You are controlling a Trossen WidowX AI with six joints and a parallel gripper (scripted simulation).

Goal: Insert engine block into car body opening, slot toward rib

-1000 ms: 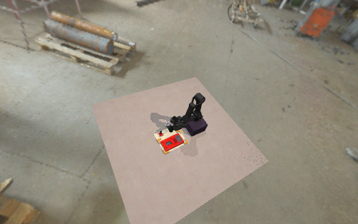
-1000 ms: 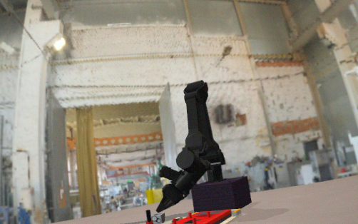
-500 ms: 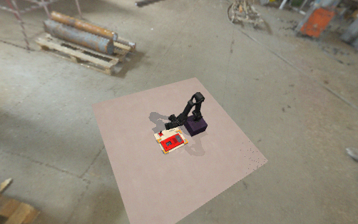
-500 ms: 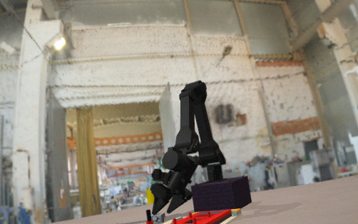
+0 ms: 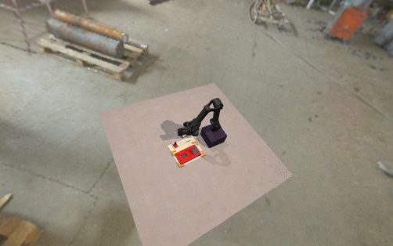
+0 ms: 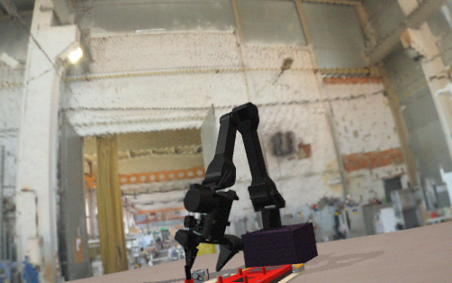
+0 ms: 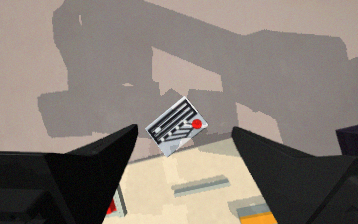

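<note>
The engine block (image 7: 175,126) (image 6: 200,275), a small light-grey block with black bars and a red dot on top, lies at the far edge of the cream board, turned diagonally in the wrist view. Whether it touches the board is unclear. My gripper (image 7: 186,129) (image 6: 203,271) is open and empty, its fingertips on either side of the block with gaps between. The red car body (image 5: 182,158) (image 6: 273,273) lies on the cream board, with grey areas showing in it. Its opening and rib are too small to make out.
The cream board (image 5: 182,146) (image 7: 165,200) bears orange corner pieces, a grey strip (image 7: 201,185) and a red piece (image 5: 175,145) (image 7: 111,206) with a black top at one corner. The dark purple box (image 5: 214,137) (image 6: 279,247) under the arm's base stands beside the board.
</note>
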